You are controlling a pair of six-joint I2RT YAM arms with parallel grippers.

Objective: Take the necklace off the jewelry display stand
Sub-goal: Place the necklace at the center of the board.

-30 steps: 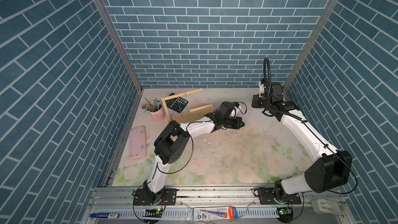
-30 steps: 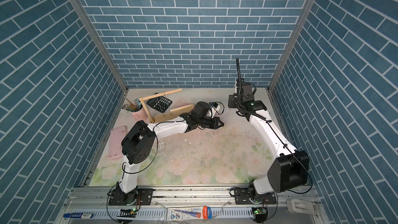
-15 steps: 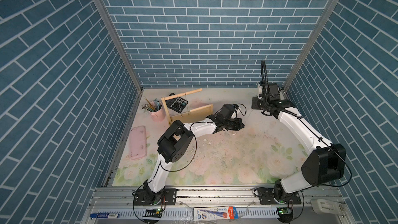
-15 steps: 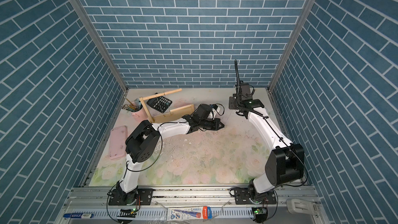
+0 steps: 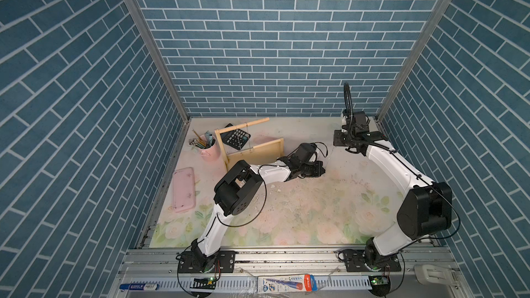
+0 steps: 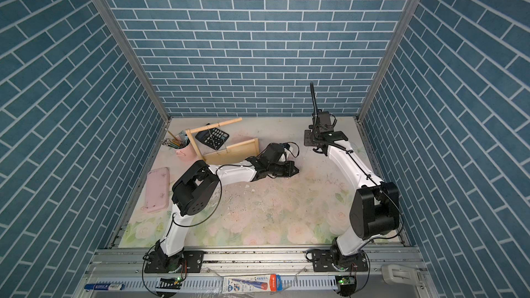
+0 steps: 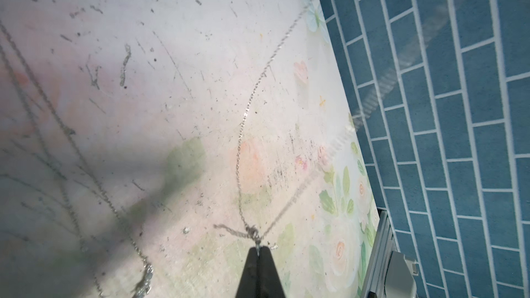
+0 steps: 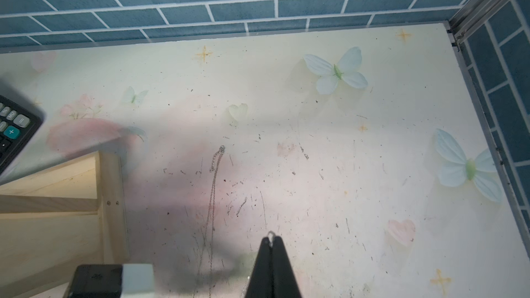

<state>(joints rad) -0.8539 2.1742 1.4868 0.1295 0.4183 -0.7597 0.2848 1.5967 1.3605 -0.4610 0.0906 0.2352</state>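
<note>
Necklace (image 7: 245, 114): fine silver chain, light, limp, tangle-prone, strung right of the jewelry display stand (image 5: 258, 151) between left gripper (image 7: 259, 249) and right gripper (image 8: 271, 239), both pinched shut on its links; likely slips easily.

Three walls of blue brick-pattern panels with pale joints enclose the cell: a back wall (image 5: 272, 53), a left wall (image 5: 71, 110) and a right wall (image 5: 473, 110); bare metal corner posts (image 5: 149, 44) run up where they meet; the tabletop (image 5: 315, 210) wears a pale floral covering of pink roses and green leaves, with printed butterflies (image 8: 335, 71) and hearts (image 8: 401, 232) toward the back; dark scuffs (image 7: 124, 64) mark its middle; a metal rail (image 5: 286, 256) edges the front; the light is soft and even.
</note>
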